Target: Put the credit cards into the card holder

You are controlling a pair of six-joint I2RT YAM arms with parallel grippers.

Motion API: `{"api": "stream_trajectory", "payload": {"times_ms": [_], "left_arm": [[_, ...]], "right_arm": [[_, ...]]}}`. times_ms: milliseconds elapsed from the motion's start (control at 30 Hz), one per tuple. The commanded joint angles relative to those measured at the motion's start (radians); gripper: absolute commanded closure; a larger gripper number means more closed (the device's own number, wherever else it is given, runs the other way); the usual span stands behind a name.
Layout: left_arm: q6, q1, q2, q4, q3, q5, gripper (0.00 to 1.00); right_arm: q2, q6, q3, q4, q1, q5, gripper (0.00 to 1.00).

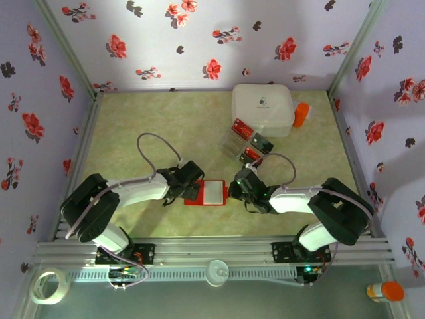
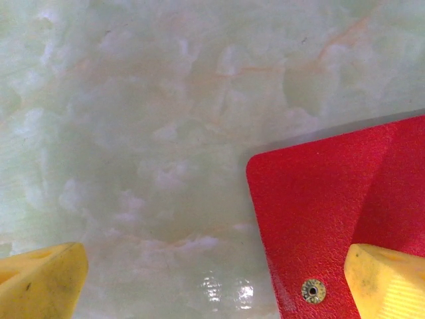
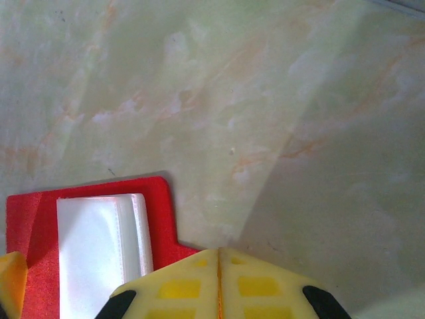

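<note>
Card holder (image 1: 214,193) open flat on the marbled green table (image 1: 153,126), near the front edge, between the two arms — red border outward, pale pockets up. Left gripper (image 1: 188,191) at its left edge, spread as wide as can be. In the left wrist view, one yellow fingertip (image 2: 385,282) over the red corner of the holder beside a small brass rivet (image 2: 313,290), the other over bare table, well clear. Nothing grasped there.

Right gripper (image 1: 234,191) at the holder's right edge, clenched, yellow fingers (image 3: 179,289) pressed together with only a thin seam between (whether a sliver of the red edge is pinched under them, impossible to tell). Just ahead of those fingers in the right wrist view, the red corner and the stacked white-clear pockets (image 3: 99,246).

Credit cards (image 1: 250,141) further back and to the right, in a clear tray (image 1: 232,147) — two red, one dark, each in its own compartment as far as can be made out. Behind the tray a white box (image 1: 262,106), touching or nearly so, with an orange bottle (image 1: 301,114) at its right side.
</note>
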Motion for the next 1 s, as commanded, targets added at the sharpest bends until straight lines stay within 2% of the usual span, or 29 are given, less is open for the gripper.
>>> {"api": "stream_trajectory", "payload": {"times_ms": [0,267,400,567,733,967], "left_arm": [[-0.039,-0.006,-0.079,-0.032,0.07,0.047,0.0],[-0.097,-0.006,-0.168,-0.008,0.192,0.237,0.0],[-0.182,-0.013,-0.173,0.104,0.182,0.363,0.0],[-0.298,-0.022,-0.159,0.285,0.094,0.462,0.0],[-0.351,-0.022,-0.149,0.375,-0.011,0.479,0.0],[-0.333,-0.002,-0.167,0.398,-0.127,0.45,0.0]], "right_arm": [[0.002,0.009,-0.018,-0.007,-0.004,-0.013,0.91],[0.009,0.008,-0.023,0.0,-0.002,-0.016,0.91],[0.015,0.011,-0.025,0.009,-0.003,-0.017,0.91],[0.025,0.013,-0.031,0.018,-0.003,-0.019,0.91],[0.03,0.013,-0.034,0.019,-0.002,-0.018,0.92],[0.031,0.002,-0.035,0.007,-0.002,-0.012,0.92]]}}
